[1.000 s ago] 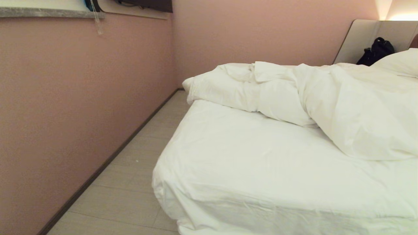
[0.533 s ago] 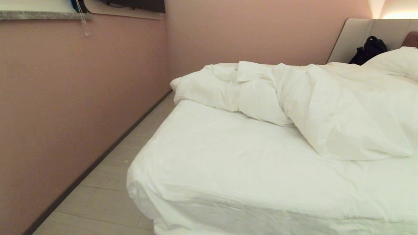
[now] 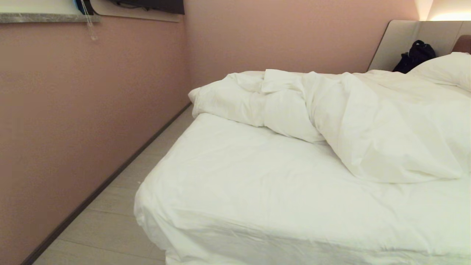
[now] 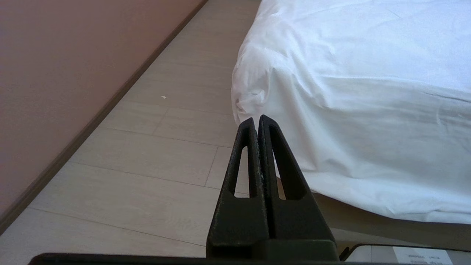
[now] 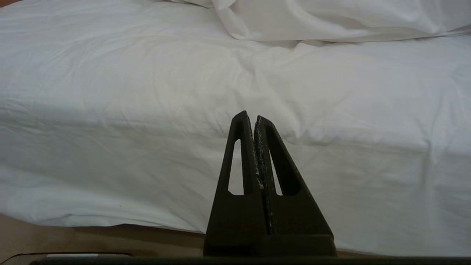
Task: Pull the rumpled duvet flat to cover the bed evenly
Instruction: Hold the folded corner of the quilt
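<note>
- Over the last second our whole head view has slid: the bed (image 3: 257,206) now sits further left in the picture and more of its foot edge shows. Everything shifted together, so we read this as our own base turning or driving, not the bedding moving.
- The duvet (image 3: 368,125) lies just as it did, bunched in a thick heap across the upper half of the mattress, one folded lobe reaching the far left edge near the pink wall (image 3: 92,110) and the bulk piled toward the right, below the pillow (image 3: 447,70).
- The lower half of the bed shows only the taut sheet (image 3: 239,184), so the covering has not begun.
- Our left gripper (image 4: 256,121) hangs low by the near left corner of the mattress, above the floor (image 4: 147,162), fingers pressed together and holding nothing.
- Our right gripper (image 5: 250,117) faces the foot side of the mattress, likewise closed and empty.
- We judge this to be the approach phase: we are lining up at the foot of the bed, and the duvet edge is well apart from both grippers.
- A dark bag (image 3: 415,55) rests against the headboard (image 3: 401,40), clear of our work.
</note>
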Robot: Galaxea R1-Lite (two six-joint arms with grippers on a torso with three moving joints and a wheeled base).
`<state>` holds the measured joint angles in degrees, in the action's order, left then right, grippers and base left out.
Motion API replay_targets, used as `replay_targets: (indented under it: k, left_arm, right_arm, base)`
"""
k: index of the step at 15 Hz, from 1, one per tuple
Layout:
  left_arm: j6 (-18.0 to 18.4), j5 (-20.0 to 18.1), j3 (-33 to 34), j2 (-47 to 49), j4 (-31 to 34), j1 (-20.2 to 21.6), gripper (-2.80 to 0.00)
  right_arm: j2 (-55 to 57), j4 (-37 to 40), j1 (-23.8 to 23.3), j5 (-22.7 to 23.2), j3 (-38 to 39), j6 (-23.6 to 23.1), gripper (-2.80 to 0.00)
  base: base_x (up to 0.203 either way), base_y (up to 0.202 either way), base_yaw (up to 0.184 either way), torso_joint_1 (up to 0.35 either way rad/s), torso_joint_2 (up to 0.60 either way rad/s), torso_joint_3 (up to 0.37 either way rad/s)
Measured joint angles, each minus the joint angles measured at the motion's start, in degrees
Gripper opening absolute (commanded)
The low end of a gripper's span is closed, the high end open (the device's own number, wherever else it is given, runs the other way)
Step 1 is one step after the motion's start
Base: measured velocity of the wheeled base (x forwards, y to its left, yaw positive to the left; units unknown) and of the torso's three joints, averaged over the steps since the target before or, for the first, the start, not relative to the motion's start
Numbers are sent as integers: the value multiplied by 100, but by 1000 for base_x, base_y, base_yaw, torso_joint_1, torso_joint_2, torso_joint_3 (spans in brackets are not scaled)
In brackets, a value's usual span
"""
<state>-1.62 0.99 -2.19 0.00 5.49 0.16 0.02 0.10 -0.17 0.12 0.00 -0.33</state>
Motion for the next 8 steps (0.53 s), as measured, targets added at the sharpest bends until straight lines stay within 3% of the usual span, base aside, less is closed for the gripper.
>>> replay_targets:
  k: [6, 8]
  left_arm:
    - [-90, 5, 0, 0, -1, -2, -280]
    - [-78, -2, -1, 0, -1, -2, -280]
  right_arm:
    - [0, -2, -1, -5, 0, 0, -280]
    - [0, -6, 1, -5, 0, 0, -280]
  base:
    - [-171, 0, 2, 1, 2, 1]
    - [-28, 0, -2, -1, -1, 1]
